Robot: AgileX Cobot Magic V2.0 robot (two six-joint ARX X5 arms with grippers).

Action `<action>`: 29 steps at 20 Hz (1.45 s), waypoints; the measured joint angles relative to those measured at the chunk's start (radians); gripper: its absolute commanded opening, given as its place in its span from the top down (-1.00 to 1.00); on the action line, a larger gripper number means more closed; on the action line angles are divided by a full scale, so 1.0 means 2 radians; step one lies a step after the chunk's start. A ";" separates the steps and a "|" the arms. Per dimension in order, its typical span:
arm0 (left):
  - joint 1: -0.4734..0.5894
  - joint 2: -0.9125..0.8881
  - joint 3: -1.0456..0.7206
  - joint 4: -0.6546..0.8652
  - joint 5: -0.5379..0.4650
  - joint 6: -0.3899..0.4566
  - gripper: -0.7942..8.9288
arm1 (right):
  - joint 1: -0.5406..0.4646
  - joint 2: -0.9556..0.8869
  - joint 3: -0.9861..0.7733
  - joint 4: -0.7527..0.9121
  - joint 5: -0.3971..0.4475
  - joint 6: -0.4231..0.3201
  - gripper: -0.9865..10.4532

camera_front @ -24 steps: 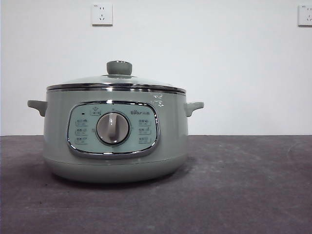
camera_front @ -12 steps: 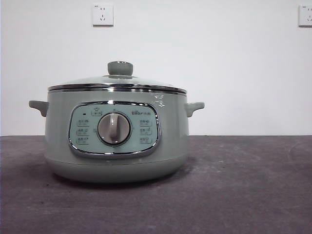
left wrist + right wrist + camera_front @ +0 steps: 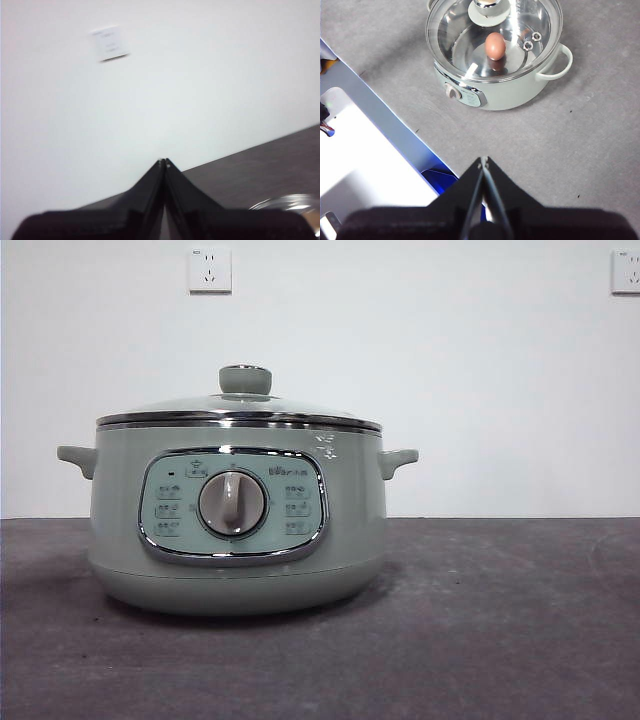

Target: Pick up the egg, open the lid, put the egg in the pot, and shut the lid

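Both grippers hung clear of the work. The left gripper (image 3: 163, 162) had its jaws pressed together on nothing, aimed at the white wall (image 3: 200, 75) with only a sliver of the lid's chrome rim showing beside it. The right gripper (image 3: 483, 161) was likewise pinched closed and empty, held high above the table (image 3: 580, 165) and looking down on the pot (image 3: 500, 95).

Between the earlier front pictures and this one almost nothing differed: the pot (image 3: 237, 515) stood on the same part of the dark table (image 3: 500, 620), well in from the table's near edge and left of its middle, and neither arm showed in any of the three. The slight wobble of the picture seemed to be the camera's, not the pot's.

From above, the egg (image 3: 495, 45) lay on the floor of the pot, seen through the glass of the lid (image 3: 520, 40). The lid (image 3: 240, 410) sat level on the pot's rim, with its knob (image 3: 245, 379) upright.

Judged from that, every step looked finished: egg inside, lid back on, both arms drawn off. Nothing seemed left except parking the arms.
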 measured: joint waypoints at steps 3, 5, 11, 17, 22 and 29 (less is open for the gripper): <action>0.006 -0.074 -0.129 0.037 -0.020 0.000 0.84 | 0.000 0.000 0.000 0.000 0.000 0.000 0.83; 0.010 -0.110 -0.199 0.047 -0.027 0.000 0.84 | 0.000 0.000 0.000 0.000 0.000 0.000 0.83; 0.017 -0.193 -0.353 0.061 -0.057 -0.015 0.84 | 0.000 0.000 0.000 0.000 0.000 0.000 0.83; 0.017 -0.250 -0.423 0.056 -0.061 -0.019 0.84 | 0.000 0.000 0.000 0.000 0.000 0.000 0.83; 0.017 -0.284 -0.439 0.010 -0.061 -0.019 0.84 | 0.000 0.000 0.000 0.000 0.000 0.000 0.83; 0.017 -0.297 -0.439 0.007 -0.057 -0.042 0.84 | 0.000 0.000 0.000 0.000 0.000 0.000 0.83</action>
